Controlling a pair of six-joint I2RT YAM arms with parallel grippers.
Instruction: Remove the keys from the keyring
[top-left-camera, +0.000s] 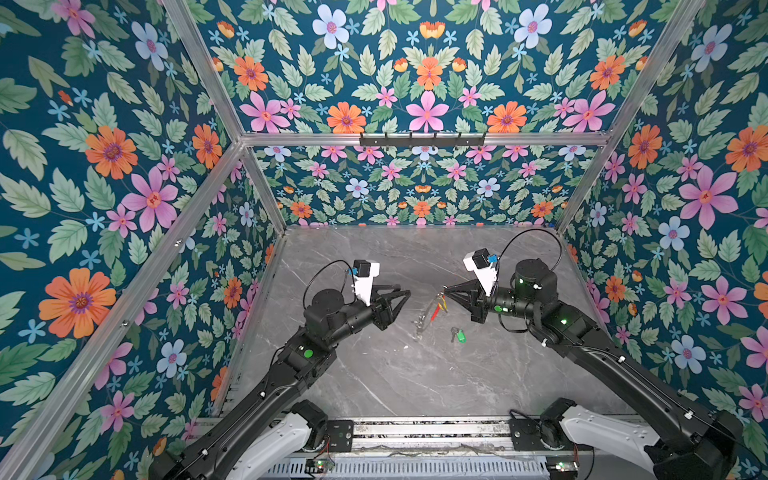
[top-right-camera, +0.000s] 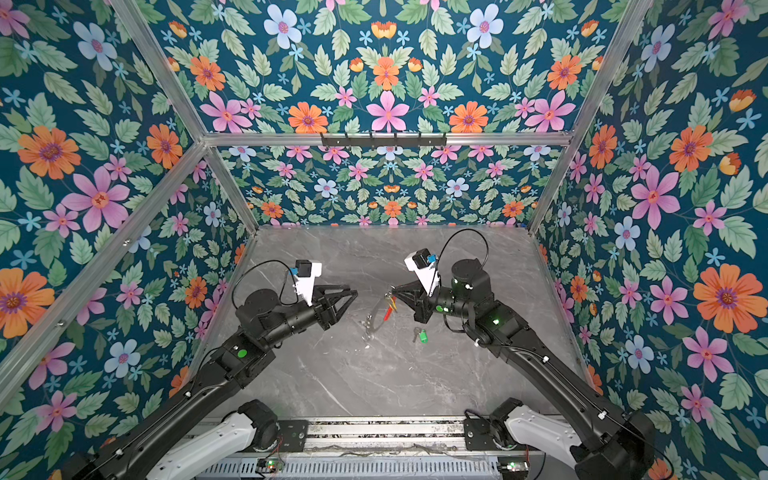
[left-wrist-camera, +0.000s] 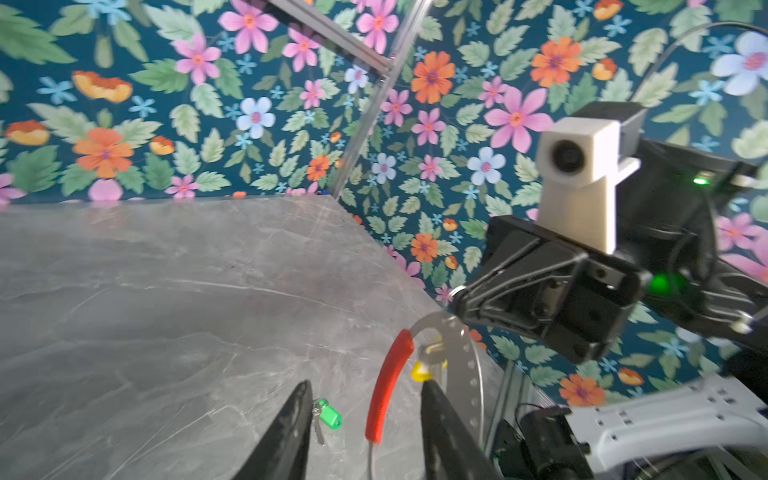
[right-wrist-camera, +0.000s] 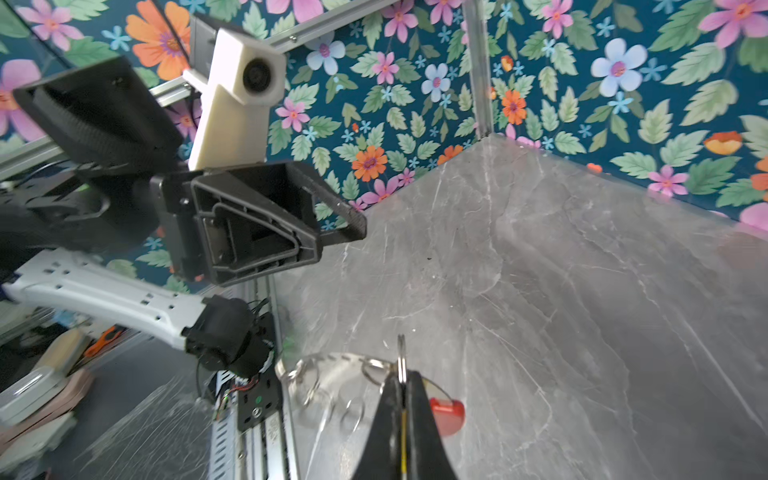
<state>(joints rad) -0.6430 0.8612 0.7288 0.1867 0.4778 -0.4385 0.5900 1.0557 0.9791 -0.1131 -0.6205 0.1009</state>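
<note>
Holding the keyring in your clamped right gripper, green key already off, you likely next need the half-open, empty left gripper on the yellow key.

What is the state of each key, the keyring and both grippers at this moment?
keyring: lifted at its top by the right gripper.
yellow key: on the keyring, hanging.
green key: off the keyring, lying on the table.
left gripper: open, empty.
right gripper: shut on the keyring.
</note>
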